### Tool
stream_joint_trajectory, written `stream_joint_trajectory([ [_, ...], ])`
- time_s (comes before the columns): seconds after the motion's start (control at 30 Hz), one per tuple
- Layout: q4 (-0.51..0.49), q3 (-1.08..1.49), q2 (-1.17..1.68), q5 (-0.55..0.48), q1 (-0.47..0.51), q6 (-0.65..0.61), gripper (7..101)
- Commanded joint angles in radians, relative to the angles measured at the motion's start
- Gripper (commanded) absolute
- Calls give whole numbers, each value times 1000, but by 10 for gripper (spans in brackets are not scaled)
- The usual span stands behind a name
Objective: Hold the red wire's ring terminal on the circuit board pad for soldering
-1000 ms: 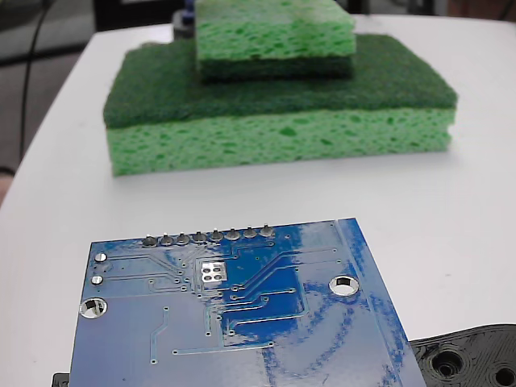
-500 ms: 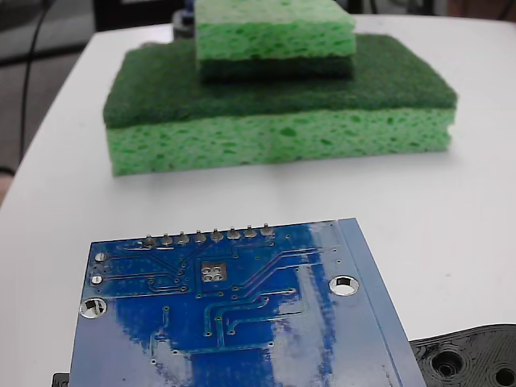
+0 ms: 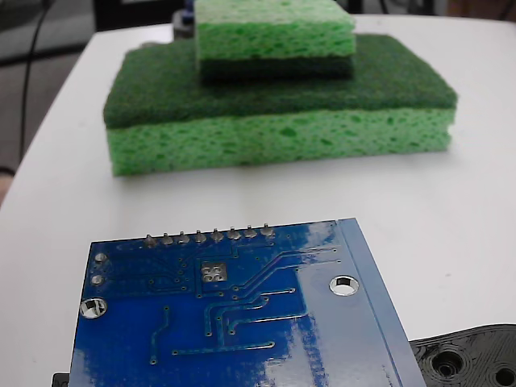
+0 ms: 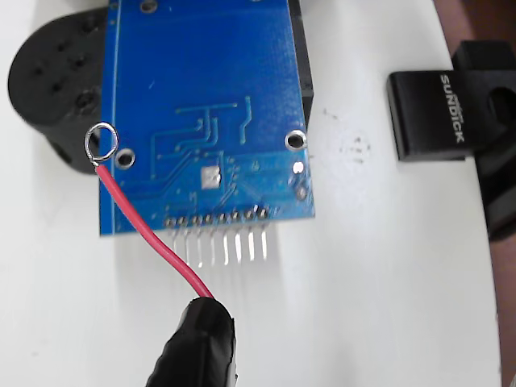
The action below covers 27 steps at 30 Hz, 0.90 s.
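Gripper (image 4: pixel 197 343) pinches curved red wire (image 4: pixel 149 238), ring terminal (image 4: pixel 101 143) silver.

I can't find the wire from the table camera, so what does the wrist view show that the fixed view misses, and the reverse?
Only the wrist view shows the thin red wire, its silver ring terminal off the board's left edge, and the black gripper.

Only the fixed view shows the stacked green sponges.

Both show the glossy blue circuit board and its bare square silver pad.
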Motion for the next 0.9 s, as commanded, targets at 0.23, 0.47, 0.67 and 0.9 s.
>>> stream_joint_trajectory([
  [0.23, 55, -104, -95, 38, 3, 3, 1003],
  [0.47, 97, -140, -140, 60, -3, 17, 1003],
  [0.67, 101, -141, -155, 66, -8, 21, 1003],
  [0.9, 89, -160, -212, 84, -25, 26, 1003],
])
